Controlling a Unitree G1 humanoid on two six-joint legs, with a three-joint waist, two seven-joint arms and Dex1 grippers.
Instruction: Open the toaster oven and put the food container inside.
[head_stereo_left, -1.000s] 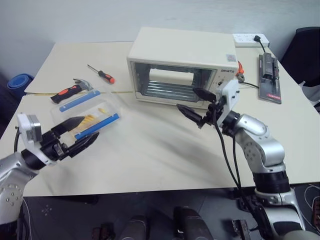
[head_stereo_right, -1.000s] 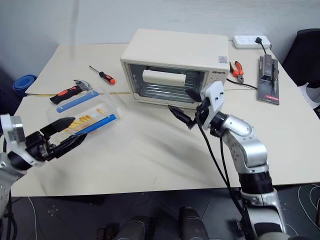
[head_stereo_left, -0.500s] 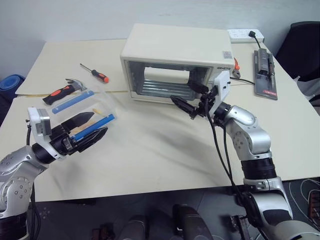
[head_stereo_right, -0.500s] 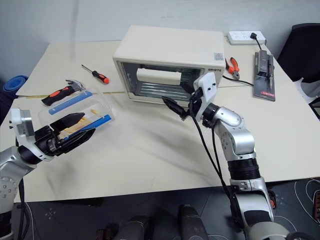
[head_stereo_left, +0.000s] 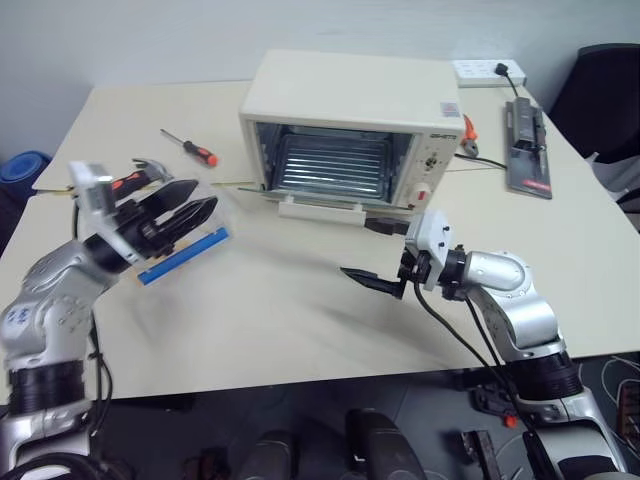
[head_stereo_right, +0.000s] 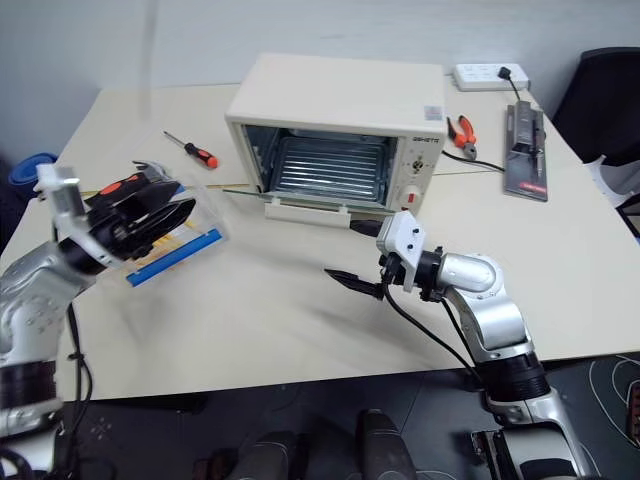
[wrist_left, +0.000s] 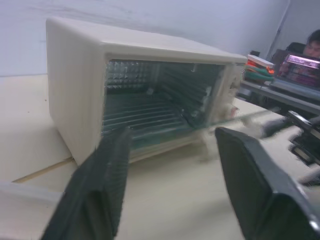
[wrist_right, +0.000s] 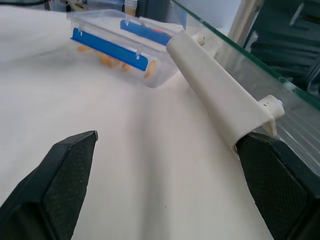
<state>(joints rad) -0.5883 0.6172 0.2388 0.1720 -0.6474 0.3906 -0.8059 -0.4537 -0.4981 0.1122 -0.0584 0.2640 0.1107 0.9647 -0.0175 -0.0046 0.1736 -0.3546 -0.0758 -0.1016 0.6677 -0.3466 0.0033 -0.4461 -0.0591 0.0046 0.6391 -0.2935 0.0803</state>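
The cream-white toaster oven (head_stereo_left: 350, 85) stands at mid-table with its glass door dropped open; the white door handle (head_stereo_left: 318, 208) faces me and the wire rack (head_stereo_left: 330, 165) shows inside. The clear food container (head_stereo_left: 185, 255), with blue edge strips and yellow sticks, lies on the table to the oven's left. My left gripper (head_stereo_left: 185, 207) hovers over the container's near-left part, its fingers (wrist_left: 102, 185) apart with only the oven in view between them. My right gripper (head_stereo_left: 372, 252) stands open low over the table, just in front of the door handle (wrist_right: 220, 100).
A red-handled hammer (head_stereo_right: 118, 185) and a screwdriver (head_stereo_left: 187, 146) lie behind the container. To the oven's right are pliers (head_stereo_left: 468, 130), a power strip (head_stereo_left: 487, 70) and a long black tool (head_stereo_left: 527, 150). A dark chair (head_stereo_left: 600, 100) stands past the table's right edge.
The oven door has gone from shut to dropped open. My right gripper came down and back from the handle. My left gripper moved forward and up over the container. The camera view shifted.
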